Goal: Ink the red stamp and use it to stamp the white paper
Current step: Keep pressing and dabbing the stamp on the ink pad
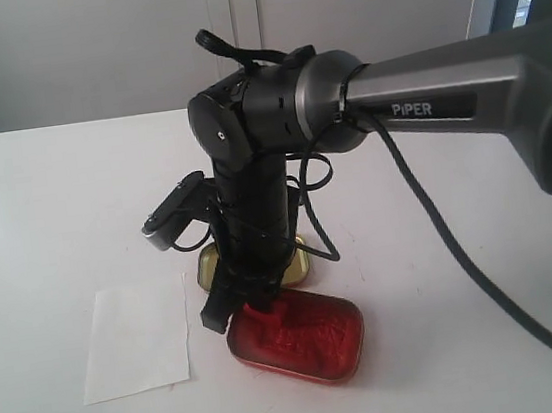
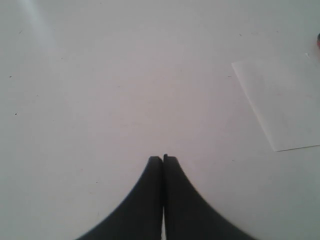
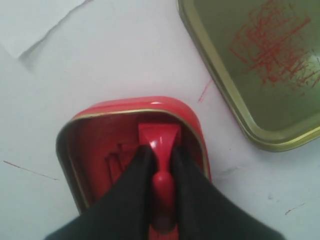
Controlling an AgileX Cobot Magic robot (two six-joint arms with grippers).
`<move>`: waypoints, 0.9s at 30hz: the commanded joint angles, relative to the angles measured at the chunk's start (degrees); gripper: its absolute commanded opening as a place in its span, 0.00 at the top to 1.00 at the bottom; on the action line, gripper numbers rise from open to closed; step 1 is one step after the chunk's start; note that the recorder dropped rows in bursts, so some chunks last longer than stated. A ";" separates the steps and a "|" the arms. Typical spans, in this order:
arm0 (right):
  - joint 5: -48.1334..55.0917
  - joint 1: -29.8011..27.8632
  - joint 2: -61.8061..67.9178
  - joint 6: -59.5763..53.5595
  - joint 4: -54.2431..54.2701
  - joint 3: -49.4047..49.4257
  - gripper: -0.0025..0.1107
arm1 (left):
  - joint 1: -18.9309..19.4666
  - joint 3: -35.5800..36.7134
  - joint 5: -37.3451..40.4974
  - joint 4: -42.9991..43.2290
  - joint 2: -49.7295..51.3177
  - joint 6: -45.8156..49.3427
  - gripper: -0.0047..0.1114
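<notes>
The right tool point(image 3: 160, 152) is closed partway on the red stamp point(image 3: 159, 134), with one finger on each side of the short knob handle. The block base points down into the open ink tin point(image 3: 65, 150) and, as far as I can tell, it's sitting right on the red paste. In the exterior view that all happens at lower middle of the frame. The gold lid point(image 1: 206, 266) lies just behind the tin, mostly hidden by the arm. The white paper point(image 1: 136, 336) lies flat on the table point(image 1: 33, 196) just to the left of the tin, not touching it. The left tool point(image 2: 163, 160) is pressed fully together with nothing in it, hanging over bare table near the paper's edge. Handling-wise, I'd guess the stamp is light, rigid plastic with a smooth knob. The knob is the only sensible place to hold it, but it could twist or slip if the sticky paste tugs on the base. The paper looks thin and light, so it might slide or cling to the inked face.
</notes>
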 commanded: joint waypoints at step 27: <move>-0.40 -0.38 -0.97 -0.39 -0.18 -0.15 0.98 | 0.10 0.43 0.47 -0.09 -0.27 -0.25 0.96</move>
